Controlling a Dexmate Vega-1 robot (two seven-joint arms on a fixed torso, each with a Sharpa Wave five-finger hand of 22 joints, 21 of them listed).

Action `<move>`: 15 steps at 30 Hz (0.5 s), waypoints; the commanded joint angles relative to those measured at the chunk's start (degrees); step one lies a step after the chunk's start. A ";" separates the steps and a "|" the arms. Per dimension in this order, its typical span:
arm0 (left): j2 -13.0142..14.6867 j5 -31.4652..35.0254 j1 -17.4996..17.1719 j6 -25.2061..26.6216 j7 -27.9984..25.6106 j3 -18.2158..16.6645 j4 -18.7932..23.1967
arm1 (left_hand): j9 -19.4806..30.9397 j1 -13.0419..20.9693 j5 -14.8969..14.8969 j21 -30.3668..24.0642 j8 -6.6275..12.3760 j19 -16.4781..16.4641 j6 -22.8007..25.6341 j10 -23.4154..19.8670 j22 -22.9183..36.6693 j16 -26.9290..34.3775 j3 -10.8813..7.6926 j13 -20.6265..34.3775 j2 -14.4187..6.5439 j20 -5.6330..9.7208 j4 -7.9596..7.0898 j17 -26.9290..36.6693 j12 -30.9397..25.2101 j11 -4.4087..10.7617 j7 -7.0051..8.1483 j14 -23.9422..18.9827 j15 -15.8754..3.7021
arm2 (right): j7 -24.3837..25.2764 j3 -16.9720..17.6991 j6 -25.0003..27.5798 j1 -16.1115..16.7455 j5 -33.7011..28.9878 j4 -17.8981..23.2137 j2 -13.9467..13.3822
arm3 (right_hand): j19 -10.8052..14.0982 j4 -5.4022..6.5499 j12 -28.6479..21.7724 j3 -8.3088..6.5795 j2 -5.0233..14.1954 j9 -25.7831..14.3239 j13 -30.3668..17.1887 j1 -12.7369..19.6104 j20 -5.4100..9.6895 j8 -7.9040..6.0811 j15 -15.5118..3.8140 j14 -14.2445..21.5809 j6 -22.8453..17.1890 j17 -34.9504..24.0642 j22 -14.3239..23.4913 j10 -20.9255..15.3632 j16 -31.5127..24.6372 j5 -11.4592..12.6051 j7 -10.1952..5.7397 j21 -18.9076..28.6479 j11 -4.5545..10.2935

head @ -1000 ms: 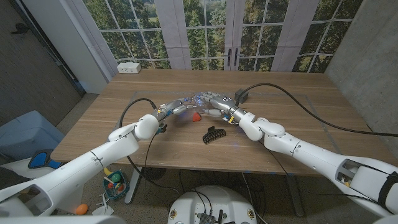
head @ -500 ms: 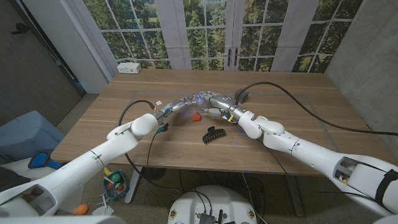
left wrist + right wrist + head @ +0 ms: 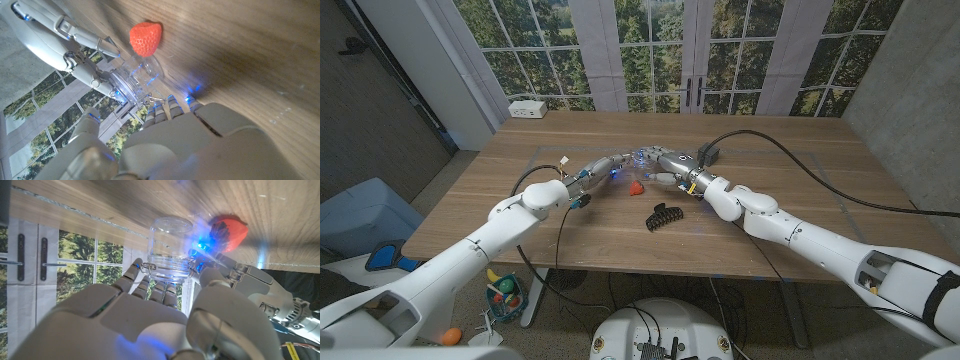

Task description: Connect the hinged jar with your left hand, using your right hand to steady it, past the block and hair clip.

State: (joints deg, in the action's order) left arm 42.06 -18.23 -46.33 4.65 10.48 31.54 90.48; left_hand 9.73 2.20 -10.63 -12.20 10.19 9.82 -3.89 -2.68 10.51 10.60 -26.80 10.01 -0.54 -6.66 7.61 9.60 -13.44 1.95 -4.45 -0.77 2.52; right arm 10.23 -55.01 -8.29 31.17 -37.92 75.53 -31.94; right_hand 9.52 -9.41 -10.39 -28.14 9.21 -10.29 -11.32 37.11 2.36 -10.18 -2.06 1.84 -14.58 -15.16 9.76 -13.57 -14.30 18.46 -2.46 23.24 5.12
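The clear glass hinged jar [image 3: 641,160] stands on the table between my two hands, also seen as the jar [image 3: 137,75] and the jar [image 3: 171,250]. My right hand [image 3: 672,165] grips its side with its fingers [image 3: 75,37]. My left hand [image 3: 603,166] reaches in from the other side, and its fingertips [image 3: 165,102] touch the wire clasp without closing round anything. A red strawberry-shaped block [image 3: 635,187] lies just in front of the jar. The black hair clip [image 3: 662,215] lies nearer to me, apart from both hands.
A black cable [image 3: 790,160] runs from a small black box [image 3: 708,153] behind my right hand across the right side of the table. A white power strip [image 3: 528,108] sits at the far left corner. A blue bin [image 3: 360,215] stands on the floor at left.
My left hand has turned at the wrist, staying close to the jar. The right hand, jar, block and clip have stayed put.
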 commanded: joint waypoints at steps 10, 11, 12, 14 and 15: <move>0.86 -5.12 3.64 2.02 4.94 2.41 -1.50 | 0.36 -1.00 -0.26 0.21 0.05 1.09 -2.85 -19.79 0.12 0.68 0.38 0.06 0.70 -1.23 0.12 0.22 -0.45 -12.89 -2.31 -4.50 1.21 | -2.56 0.16 -0.88 -0.76 2.91 -1.75 0.46 | 0.71 -0.02 -0.47 0.61 -0.66 -0.21 -0.19 0.16 -0.16 -0.20 -6.08 0.77 0.45 0.09 0.07 0.46 -0.29 0.49 0.70 -0.45 -0.95; 0.89 -5.07 3.57 1.94 4.71 2.41 -1.37 | 0.36 -1.03 -0.26 0.23 0.08 1.13 -2.87 -19.62 0.12 0.60 0.41 0.06 0.72 -1.28 0.10 0.22 -0.30 -12.95 -1.96 -4.48 1.23 | -2.57 0.18 -0.94 -0.76 2.98 -1.78 0.43 | 0.75 -0.02 -0.48 0.63 -0.67 -0.21 -0.19 0.16 -0.21 -0.21 -6.09 0.78 0.46 0.10 0.07 0.47 -0.28 0.49 0.76 -0.45 -0.93; 0.91 -5.09 3.58 1.93 4.67 2.44 -1.36 | 0.36 -1.06 -0.27 0.27 0.12 1.20 -2.94 -19.18 0.12 0.38 0.45 0.06 0.74 -1.37 0.08 0.23 -0.01 -13.01 -1.51 -4.13 1.38 | -2.56 0.17 -0.94 -0.77 2.99 -1.78 0.43 | 0.76 -0.02 -0.49 0.65 -0.69 -0.21 -0.19 0.17 -0.22 -0.22 -6.07 0.78 0.45 0.11 0.07 0.46 -0.28 0.50 0.77 -0.47 -0.94; 1.04 -4.63 3.27 1.58 3.63 2.36 -0.91 | 0.36 -1.15 -0.28 0.33 0.26 1.31 -2.97 -18.27 0.13 0.03 0.54 0.08 0.76 -1.33 0.02 0.26 0.64 -12.40 -0.48 -3.60 1.35 | -2.39 0.16 -1.02 -0.82 2.95 -1.96 0.44 | 0.82 -0.03 -0.51 0.70 -0.72 -0.20 -0.18 0.19 -0.24 -0.26 -6.04 0.83 0.45 0.15 0.07 0.48 -0.28 0.51 0.75 -0.50 -0.98; 1.15 -4.36 3.09 1.50 3.07 2.31 -0.56 | 0.35 -1.17 -0.29 0.37 0.33 1.40 -2.88 -17.84 0.13 -0.05 0.57 0.08 0.75 -1.34 0.01 0.27 0.91 -12.13 -0.20 -3.49 1.31 | -2.39 0.15 -1.12 -0.87 2.99 -2.07 0.45 | 0.85 -0.03 -0.52 0.73 -0.74 -0.20 -0.18 0.19 -0.28 -0.27 -6.03 0.85 0.46 0.17 0.07 0.48 -0.28 0.51 0.78 -0.52 -1.01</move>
State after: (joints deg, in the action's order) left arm 42.70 -22.60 -43.46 6.00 14.56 33.25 89.04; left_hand 10.02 1.44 -10.63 -11.43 10.19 10.41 -6.83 -13.10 10.45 10.87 -26.45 9.96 0.22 -7.28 7.75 9.75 -13.03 -1.99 -5.75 -4.56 3.66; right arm 8.52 -54.83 -9.10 30.57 -35.64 74.21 -31.47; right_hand 9.72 -9.40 -10.39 -27.66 9.20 -10.24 -11.31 37.12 2.13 -9.97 -2.15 1.77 -13.89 -14.69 9.73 -12.84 -14.17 18.46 -2.16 22.80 4.42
